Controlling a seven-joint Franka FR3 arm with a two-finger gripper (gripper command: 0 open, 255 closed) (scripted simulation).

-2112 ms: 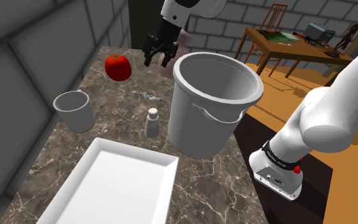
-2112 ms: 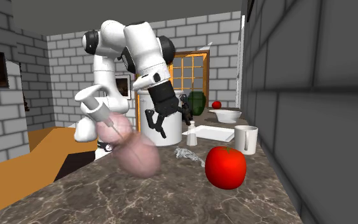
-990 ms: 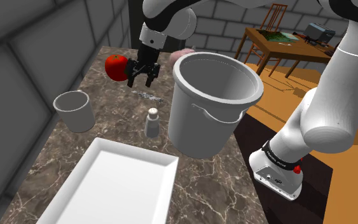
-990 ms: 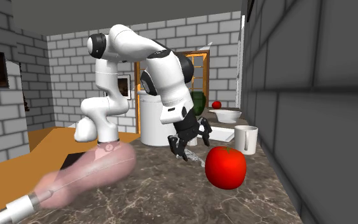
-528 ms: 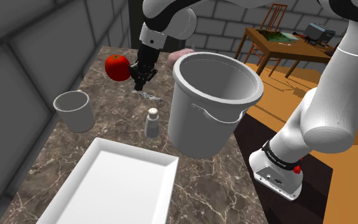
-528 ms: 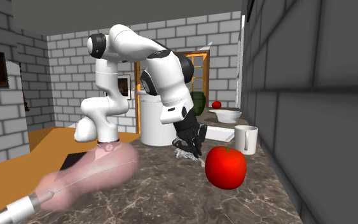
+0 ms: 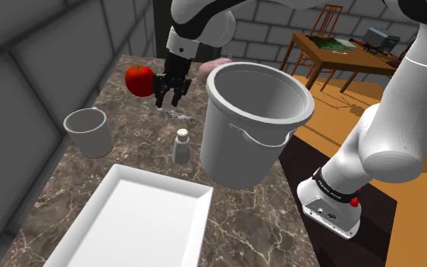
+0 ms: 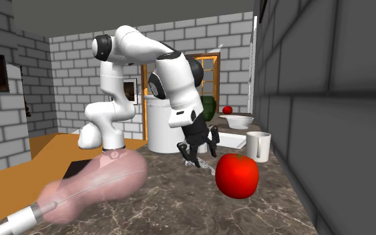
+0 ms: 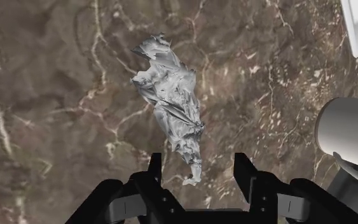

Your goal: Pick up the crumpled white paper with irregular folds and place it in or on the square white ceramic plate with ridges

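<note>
The gripper (image 7: 167, 98) hangs low over the dark marbled surface (image 7: 120, 110) with its two fingers spread wide and nothing in their grasp. The crumpled white paper (image 9: 171, 108) lies on the surface right beneath it, one narrow end reaching in between the fingertips without touching either. A red tomato (image 7: 140, 80) sits just beside the gripper, while the white square plate (image 7: 128, 224) lies well apart from the paper at the shoulder view's lower left, in front of a small shaker (image 7: 181, 146) and beside a large white bucket (image 7: 253, 125).
</note>
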